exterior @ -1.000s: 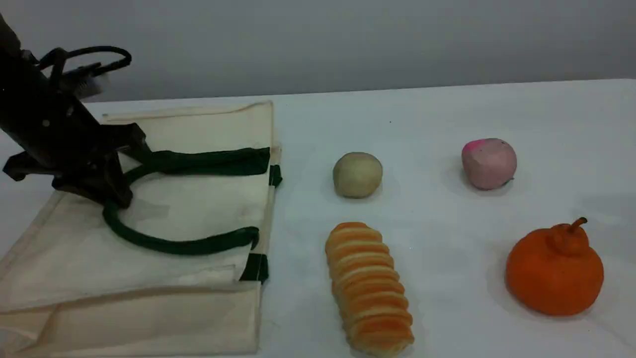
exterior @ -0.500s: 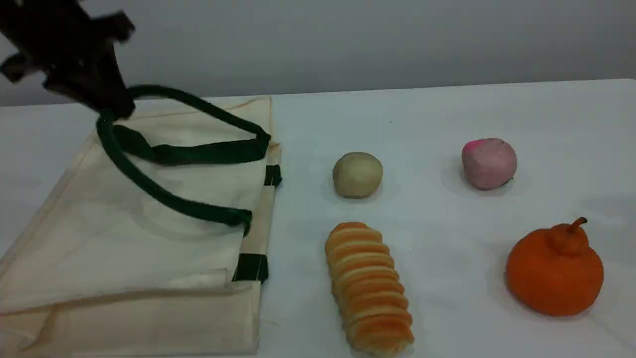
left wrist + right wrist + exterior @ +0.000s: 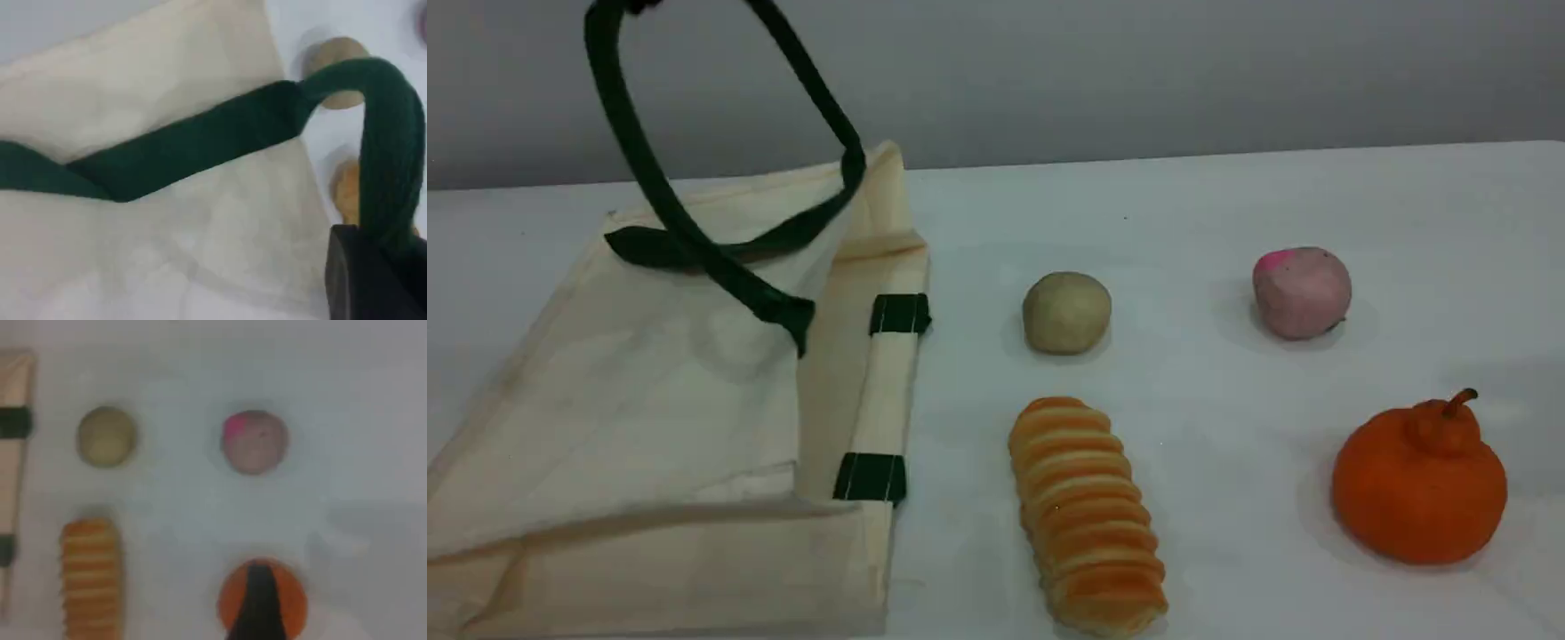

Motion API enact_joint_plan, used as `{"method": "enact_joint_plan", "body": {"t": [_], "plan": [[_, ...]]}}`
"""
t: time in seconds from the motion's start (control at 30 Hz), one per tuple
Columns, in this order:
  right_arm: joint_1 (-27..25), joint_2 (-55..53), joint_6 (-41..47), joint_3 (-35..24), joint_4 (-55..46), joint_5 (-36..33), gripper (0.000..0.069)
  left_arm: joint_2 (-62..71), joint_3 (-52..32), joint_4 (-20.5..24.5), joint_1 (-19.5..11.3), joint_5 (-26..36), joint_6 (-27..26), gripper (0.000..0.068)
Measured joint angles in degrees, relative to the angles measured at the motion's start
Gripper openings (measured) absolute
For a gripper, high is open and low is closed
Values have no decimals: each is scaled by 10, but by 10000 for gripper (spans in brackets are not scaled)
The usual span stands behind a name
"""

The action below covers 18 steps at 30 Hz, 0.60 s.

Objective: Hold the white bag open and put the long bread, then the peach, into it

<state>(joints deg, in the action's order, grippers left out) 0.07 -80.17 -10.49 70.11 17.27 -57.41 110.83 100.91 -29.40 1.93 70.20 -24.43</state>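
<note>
The white bag [image 3: 649, 418] lies at the table's left with its mouth facing right. One dark green handle [image 3: 649, 178] is pulled up past the scene view's top edge, lifting the bag's upper side. In the left wrist view my left gripper [image 3: 377, 263] is shut on that handle [image 3: 393, 153], above the bag [image 3: 133, 87]. The long bread [image 3: 1085, 516] lies just right of the bag's mouth, and the peach [image 3: 1301, 292] sits further right and back. My right gripper [image 3: 257, 603] hangs high above the foods with nothing in it. Below it are the bread [image 3: 92, 577] and peach [image 3: 255, 441].
A beige ball [image 3: 1066, 311] sits behind the bread, close to the bag's mouth. A large orange stemmed fruit [image 3: 1418, 484] stands at the front right, directly under my right fingertip in the right wrist view. The bag's second handle [image 3: 658, 249] rests on the canvas.
My left gripper has risen out of the scene view with the green handle. The handle went from lying on the bag to taut, and the bag's upper side has lifted.
</note>
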Motion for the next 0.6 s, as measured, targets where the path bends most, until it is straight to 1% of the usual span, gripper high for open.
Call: {"method": "enact_joint_plan", "body": {"t": [0.07,0.27,0.37,0.5,0.6], "plan": [[0,0,-24,0,33,-8,529,-15,1,-8,0,1,-22,90],[8,-13,-101,0,143,-25,529,-71,4,-11,0,1,-57,90],[35,-28,-124,-1,174,-31,529,-101,4,-14,0,1,-78,90],[82,-47,-123,-1,159,-33,529,-128,4,-14,0,1,-93,90],[117,-58,-123,-1,158,-33,529,-140,4,-14,1,1,-117,90]]}}
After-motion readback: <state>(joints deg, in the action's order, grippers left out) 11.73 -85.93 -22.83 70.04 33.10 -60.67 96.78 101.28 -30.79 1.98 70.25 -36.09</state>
